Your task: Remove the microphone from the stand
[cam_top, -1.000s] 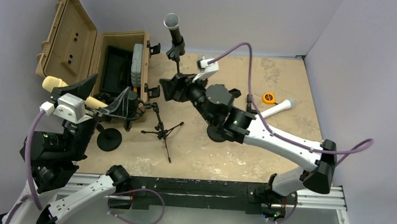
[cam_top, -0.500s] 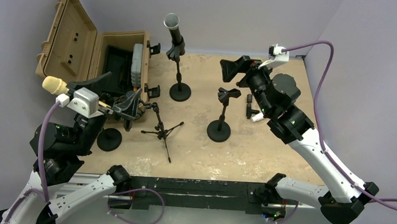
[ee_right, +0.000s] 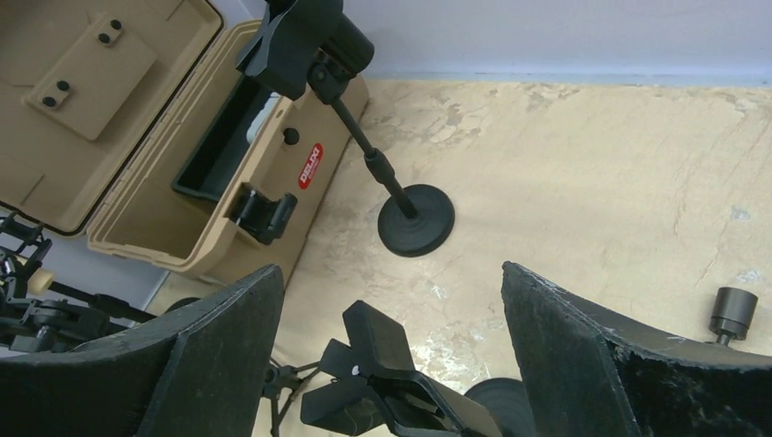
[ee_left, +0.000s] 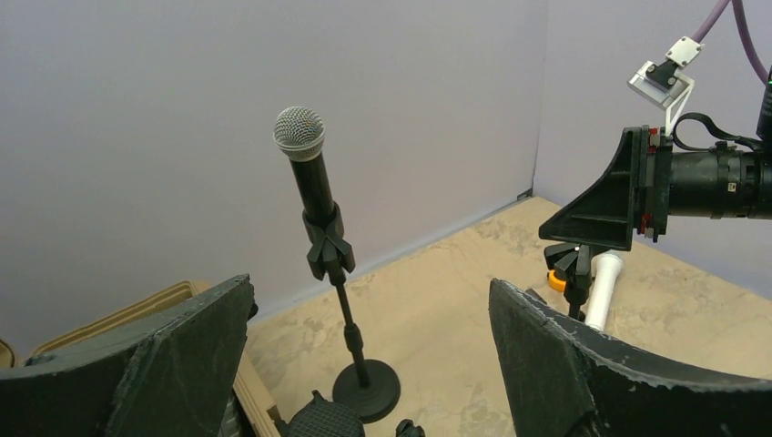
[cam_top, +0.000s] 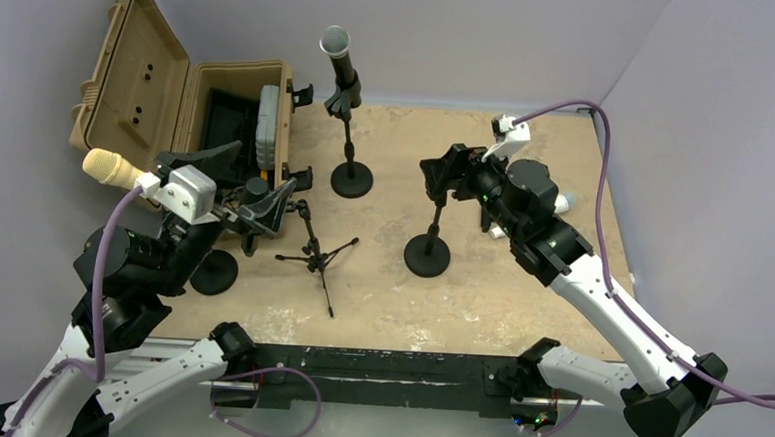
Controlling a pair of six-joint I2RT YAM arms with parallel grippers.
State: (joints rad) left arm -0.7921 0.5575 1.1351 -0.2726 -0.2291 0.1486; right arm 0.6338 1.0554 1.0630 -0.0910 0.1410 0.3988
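Note:
A black microphone with a silver grille [cam_top: 335, 44] stands upright in the clip of a round-base stand [cam_top: 351, 180] at the back of the table. It also shows in the left wrist view [ee_left: 300, 137], far ahead of the fingers. My left gripper [cam_top: 235, 181] is open and empty, well to the left of that stand, by the case. My right gripper [cam_top: 446, 172] is open and empty, its jaws either side of the empty clip [ee_right: 401, 382] of a second stand [cam_top: 429, 253]. In the right wrist view the microphone's body and clip [ee_right: 305, 41] sit at the top.
An open tan case [cam_top: 169, 107] stands at the back left. A tan foam-tipped microphone [cam_top: 106, 167] sits on a stand at the left. A small tripod stand [cam_top: 313, 255] is in front. A white microphone [ee_left: 601, 287] and an orange object [ee_left: 555, 279] lie behind the right arm.
My right arm swung away from the microphone's stand to the back right, then came down over the empty stand's clip. My left gripper shifted a little to the right.

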